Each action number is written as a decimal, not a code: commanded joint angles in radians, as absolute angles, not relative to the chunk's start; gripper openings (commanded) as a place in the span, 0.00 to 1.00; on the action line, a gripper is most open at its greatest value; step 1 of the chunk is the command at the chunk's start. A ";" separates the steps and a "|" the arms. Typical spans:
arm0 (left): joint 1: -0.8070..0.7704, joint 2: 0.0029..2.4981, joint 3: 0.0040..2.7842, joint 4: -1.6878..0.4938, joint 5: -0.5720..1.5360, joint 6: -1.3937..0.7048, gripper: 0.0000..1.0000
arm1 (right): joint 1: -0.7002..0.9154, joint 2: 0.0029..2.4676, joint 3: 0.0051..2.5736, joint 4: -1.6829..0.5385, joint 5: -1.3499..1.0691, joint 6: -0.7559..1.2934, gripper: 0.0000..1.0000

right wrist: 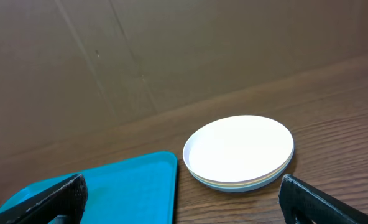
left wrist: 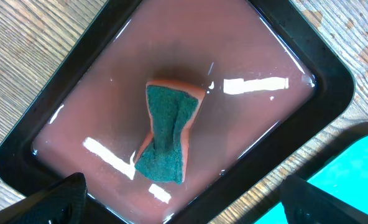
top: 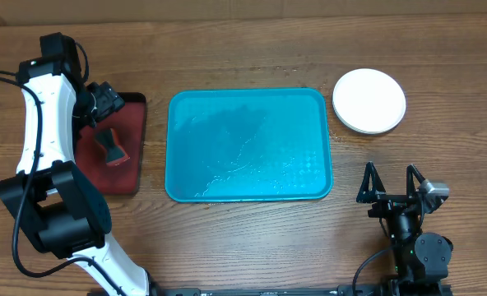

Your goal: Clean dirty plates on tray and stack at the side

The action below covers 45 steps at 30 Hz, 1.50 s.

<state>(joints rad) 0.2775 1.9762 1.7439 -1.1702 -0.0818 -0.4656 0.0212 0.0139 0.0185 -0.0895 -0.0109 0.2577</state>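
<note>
Inside red tray (left wrist: 252,124), sponge (left wrist: 168,134) (plates (top: 368,100) stacked apart)

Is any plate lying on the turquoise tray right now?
No, the turquoise tray holds only wet streaks; the plates sit stacked on the table beside it.

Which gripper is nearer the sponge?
Left. The left gripper is over the dark red tray, right by the sponge; the right gripper sits far beyond the turquoise tray.
</note>
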 commanded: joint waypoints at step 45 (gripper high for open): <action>0.232 1.737 1.665 -1.217 -0.017 -0.416 1.00 | 0.027 0.003 0.008 -0.084 -0.001 0.251 1.00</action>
